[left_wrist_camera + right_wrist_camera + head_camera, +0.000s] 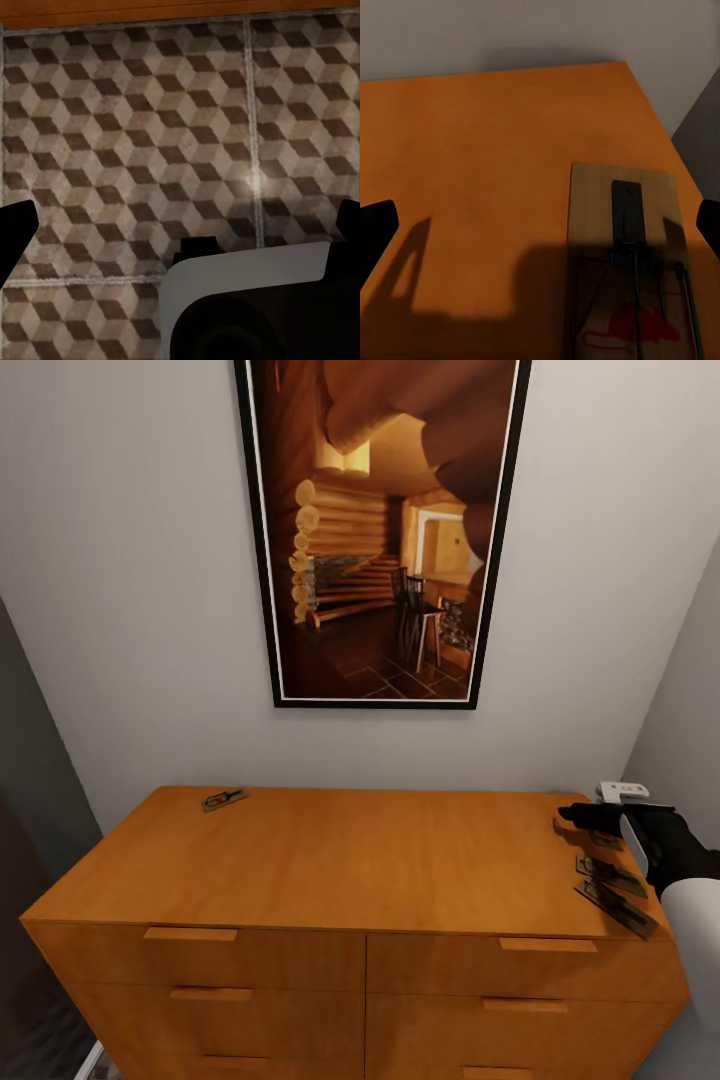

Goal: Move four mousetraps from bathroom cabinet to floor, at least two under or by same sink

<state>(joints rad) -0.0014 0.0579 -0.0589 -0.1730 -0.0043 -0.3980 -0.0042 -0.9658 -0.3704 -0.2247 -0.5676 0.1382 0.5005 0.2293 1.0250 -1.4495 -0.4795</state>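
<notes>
1. Right gripper (585, 818) hovers over the right end of the cabinet (350, 870) top; in the right wrist view its two dark fingertips (375, 229) stand wide apart, released, holding nothing.
2. One mousetrap (626, 262) lies flat on the cabinet top between those fingertips, off-centre toward one of them, its wire parts and a red mark showing.
3. In the head view three mousetraps sit in a row along the cabinet's right edge: the nearest (617, 907) at the front, the middle one (610, 875) behind it, and the third (606, 842) just under the gripper.
4. A fourth mousetrap (224, 799) lies well apart, near the cabinet's back left corner.
5. Left gripper (180, 225) hangs over the patterned floor (135, 142) beside the cabinet's base, fingertips spread and empty.
6. A framed picture (380, 530) hangs on the wall above the cabinet.
</notes>
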